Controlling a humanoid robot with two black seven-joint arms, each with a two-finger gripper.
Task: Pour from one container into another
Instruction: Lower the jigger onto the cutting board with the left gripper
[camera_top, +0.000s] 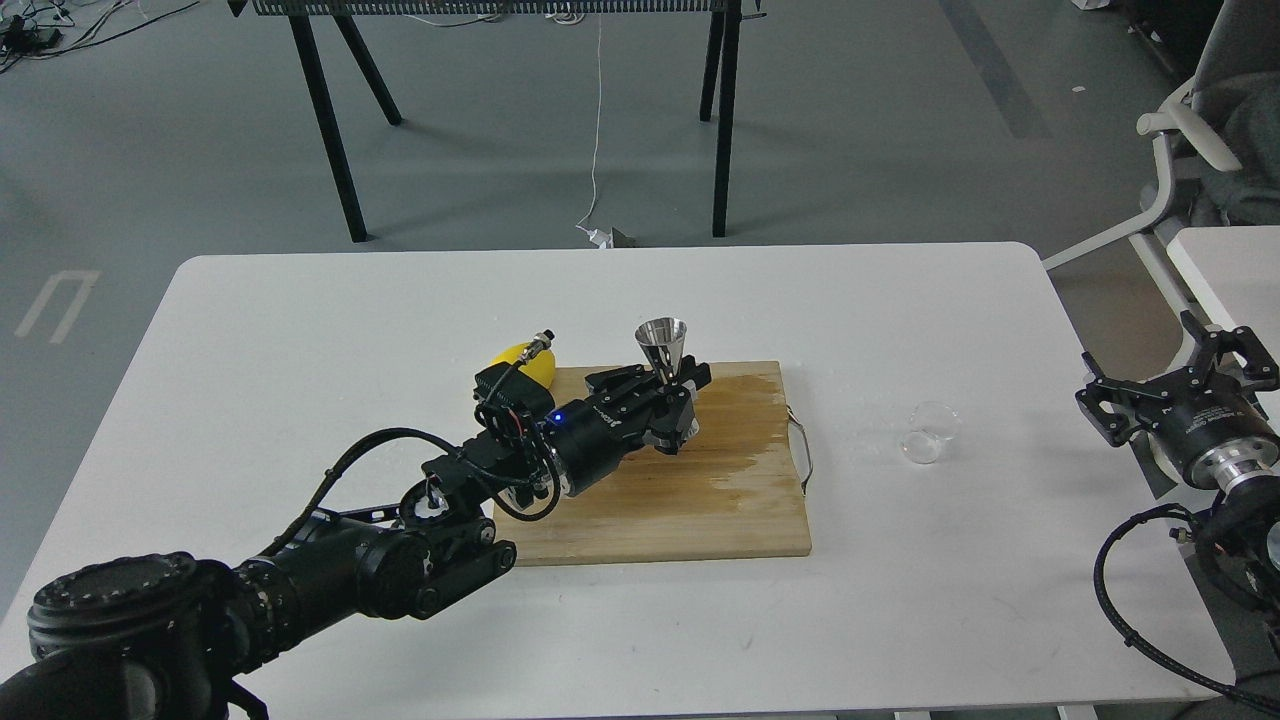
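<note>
The steel jigger (663, 343) stands upright in my left gripper (678, 392), which is shut on its lower half; only the upper cone shows, above the wooden cutting board (700, 500). The small clear glass cup (927, 432) rests on the white table to the right of the board, with nothing touching it. My right gripper (1165, 385) hangs at the table's right edge, well right of the cup, its fingers spread open and empty.
A yellow lemon (522, 366) lies at the board's far left corner, partly behind my left wrist. The board has a wet stain across its top and a metal handle (803, 452) on its right side. A second table and a chair stand at the far right.
</note>
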